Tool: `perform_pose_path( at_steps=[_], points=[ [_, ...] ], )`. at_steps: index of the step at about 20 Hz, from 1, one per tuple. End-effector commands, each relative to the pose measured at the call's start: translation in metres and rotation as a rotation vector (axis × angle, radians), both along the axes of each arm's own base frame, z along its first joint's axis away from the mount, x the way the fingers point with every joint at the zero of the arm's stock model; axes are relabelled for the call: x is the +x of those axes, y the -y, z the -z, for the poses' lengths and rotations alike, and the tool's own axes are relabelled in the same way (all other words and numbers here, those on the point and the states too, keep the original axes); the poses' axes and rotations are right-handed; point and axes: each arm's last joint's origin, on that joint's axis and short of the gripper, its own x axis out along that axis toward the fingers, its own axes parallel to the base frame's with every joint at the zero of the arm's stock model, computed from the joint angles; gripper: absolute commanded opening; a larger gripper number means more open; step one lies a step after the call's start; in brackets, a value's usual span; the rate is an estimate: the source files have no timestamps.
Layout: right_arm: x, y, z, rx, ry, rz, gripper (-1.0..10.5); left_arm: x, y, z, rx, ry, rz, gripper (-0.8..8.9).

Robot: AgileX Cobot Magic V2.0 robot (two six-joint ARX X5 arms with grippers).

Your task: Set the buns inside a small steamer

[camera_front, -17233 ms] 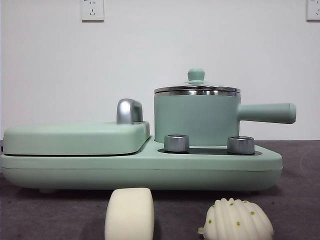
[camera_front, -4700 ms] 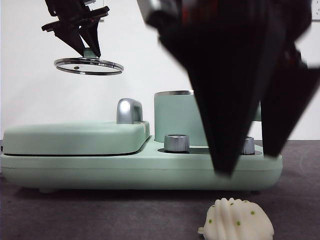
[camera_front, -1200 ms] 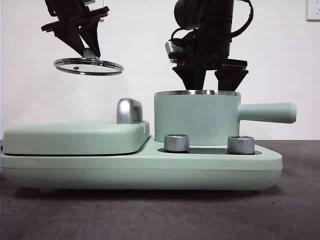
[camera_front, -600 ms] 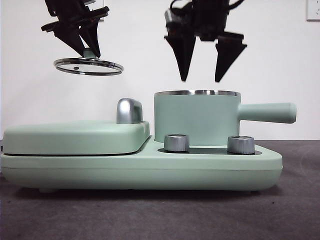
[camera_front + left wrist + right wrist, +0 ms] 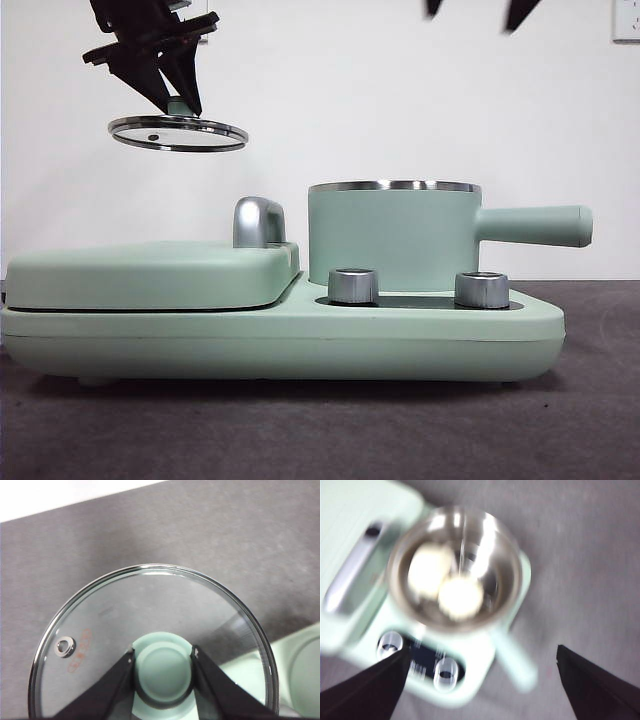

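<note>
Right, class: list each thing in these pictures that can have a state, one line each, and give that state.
Small steamer: uncovered, on the cooker base.
Glass lid: lifted, held by its knob, off to the side.
Buns: both inside the steamer, side by side.
Griddle lid: closed.
Left gripper: shut on the lid knob.
Right gripper: open, holding nothing, high above the steamer.

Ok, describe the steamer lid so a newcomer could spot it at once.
Start at the long mint-green cooker across the table. Above its flat hinged griddle lid, the left tool holds a round glass lid in the air by its green knob. Unlike everything else, it is transparent, steel-rimmed, and touches nothing below.
</note>
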Motion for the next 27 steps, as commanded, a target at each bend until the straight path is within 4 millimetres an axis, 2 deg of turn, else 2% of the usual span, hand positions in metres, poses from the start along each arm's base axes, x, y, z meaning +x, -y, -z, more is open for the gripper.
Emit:
perform_pose_path(
  at_steps=[1, 5, 7, 13, 18, 23, 27],
  points=[
    [-0.045, 0.022, 0.003, -0.009, -0.06, 0.028, 4.6, -0.001, 0.009, -0.009, -0.037, 0.033, 0.033, 0.16],
    [-0.112, 0.059, 0.023, 0.016, -0.046, 0.033, 4.6, -0.009, 0.034, -0.008, -0.035, 0.021, 0.095, 0.16],
    [-0.138, 0.075, 0.037, 0.079, 0.01, 0.059, 4.6, -0.016, 0.052, -0.007, -0.03, 0.012, 0.141, 0.16],
    [-0.189, 0.104, 0.081, 0.316, 0.212, -0.01, 4.6, -0.043, 0.108, -0.006, -0.023, -0.012, 0.288, 0.16],
    [-0.208, 0.116, 0.102, 0.343, 0.254, -0.02, 4.6, -0.073, 0.155, -0.005, -0.019, -0.02, 0.421, 0.16],
    [-0.211, 0.117, 0.096, 0.387, 0.343, -0.051, 4.3, -0.103, 0.193, -0.005, -0.013, -0.005, 0.547, 0.16],
    [-0.209, 0.114, 0.09, 0.444, 0.389, -0.088, 4.1, -0.112, 0.205, -0.006, 0.005, 0.026, 0.564, 0.16]
  ],
)
